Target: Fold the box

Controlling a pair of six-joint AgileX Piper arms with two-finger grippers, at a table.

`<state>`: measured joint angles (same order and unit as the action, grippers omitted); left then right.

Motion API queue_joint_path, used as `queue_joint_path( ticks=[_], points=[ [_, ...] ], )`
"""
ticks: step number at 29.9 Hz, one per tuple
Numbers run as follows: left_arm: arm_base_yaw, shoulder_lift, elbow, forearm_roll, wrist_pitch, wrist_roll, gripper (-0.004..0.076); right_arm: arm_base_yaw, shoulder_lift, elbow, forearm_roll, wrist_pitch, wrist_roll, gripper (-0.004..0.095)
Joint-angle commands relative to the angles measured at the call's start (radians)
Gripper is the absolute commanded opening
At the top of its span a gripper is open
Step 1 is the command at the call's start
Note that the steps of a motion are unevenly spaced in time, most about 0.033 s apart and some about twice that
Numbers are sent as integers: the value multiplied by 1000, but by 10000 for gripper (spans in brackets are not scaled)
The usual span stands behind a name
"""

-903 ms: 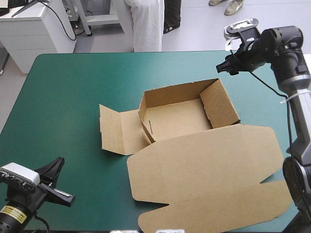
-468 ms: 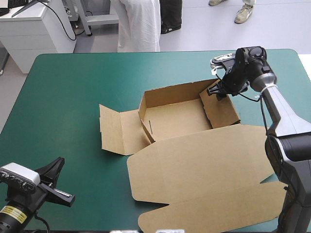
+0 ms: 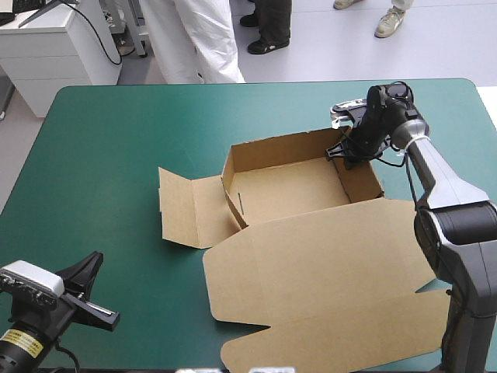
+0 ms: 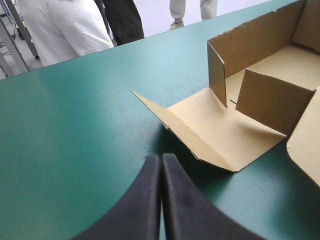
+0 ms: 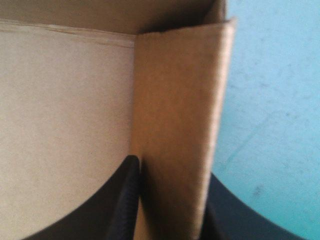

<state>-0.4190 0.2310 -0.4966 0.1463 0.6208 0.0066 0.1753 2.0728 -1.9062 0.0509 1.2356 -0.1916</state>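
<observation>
Pinches with the right gripper (image 5: 170,172), all but closed on the box (image 3: 283,190): astride the right wall (image 5: 175,100) of the tray, close to that wall's far corner, one black finger inside and one outside. Probably seating the tucked-over wall.

To do that well: keep the pinch square to the board, press straight down along the wall until the folded layer sits flush on the floor, and avoid any sideways drag, lest the light tray slide on the table (image 3: 116,140) or the far wall bow. Cannot tell whether the tabs have caught.

Reaches in along the table's right edge, rising from the near right corner, stretching toward the far edge, with the wrist bent down over the wall.

Stands as an open tray right of the table's middle and toward the far edge, with the lid (image 3: 326,264) flat toward the near right corner and the left flap (image 3: 190,206) not yet raised.

Hovers over the near left corner with the left gripper (image 4: 161,165), closed to a point on nothing, aimed at that flap.
</observation>
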Motion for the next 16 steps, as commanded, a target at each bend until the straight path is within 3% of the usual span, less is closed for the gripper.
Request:
queue_joint_path(
  ticks=[1,3,16],
  points=[
    [4,10,-26,4,-73,-7,-10,-3,-59,-22,-9,11,13,108],
    [4,10,-26,4,-73,-7,-10,-3,-59,-22,-13,11,19,-24],
    [4,10,-26,3,-72,8,-3,-3,-154,-67,-57,11,28,-23]
  ],
)
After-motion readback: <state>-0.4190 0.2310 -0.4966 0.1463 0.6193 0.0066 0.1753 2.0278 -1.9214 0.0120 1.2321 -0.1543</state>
